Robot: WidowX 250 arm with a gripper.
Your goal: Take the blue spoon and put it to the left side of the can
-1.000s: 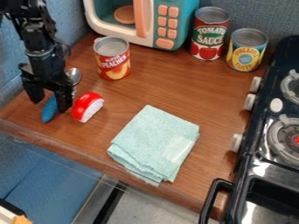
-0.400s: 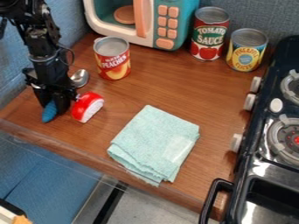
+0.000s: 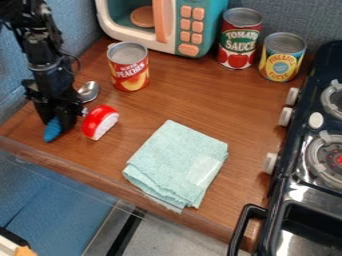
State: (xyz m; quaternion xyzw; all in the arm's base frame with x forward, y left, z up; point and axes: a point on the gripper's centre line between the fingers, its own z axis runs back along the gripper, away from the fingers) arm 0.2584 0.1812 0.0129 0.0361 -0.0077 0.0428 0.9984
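The gripper (image 3: pixel 59 119) is low at the left of the counter, shut on the blue spoon (image 3: pixel 52 130) at its handle. The handle's blue end sticks out below the fingers toward the front edge, and the spoon's metal bowl (image 3: pixel 88 92) shows behind and to the right of the gripper. The middle of the spoon is hidden by the gripper. A peaches can (image 3: pixel 129 70) stands upright, farther back and to the right of the gripper, apart from the spoon bowl.
A red and white toy piece (image 3: pixel 100 122) lies just right of the gripper. A folded teal cloth (image 3: pixel 177 162) is at the front middle. Behind are a toy microwave (image 3: pixel 194 30), a tomato sauce can (image 3: pixel 239 40) and a pineapple can (image 3: pixel 282 57). The stove (image 3: pixel 314 150) stands right.
The gripper's fingers have come together around the spoon handle. Since the last earlier frame, the spoon has shifted slightly left with the gripper. The cans, cloth and red piece have stayed put.
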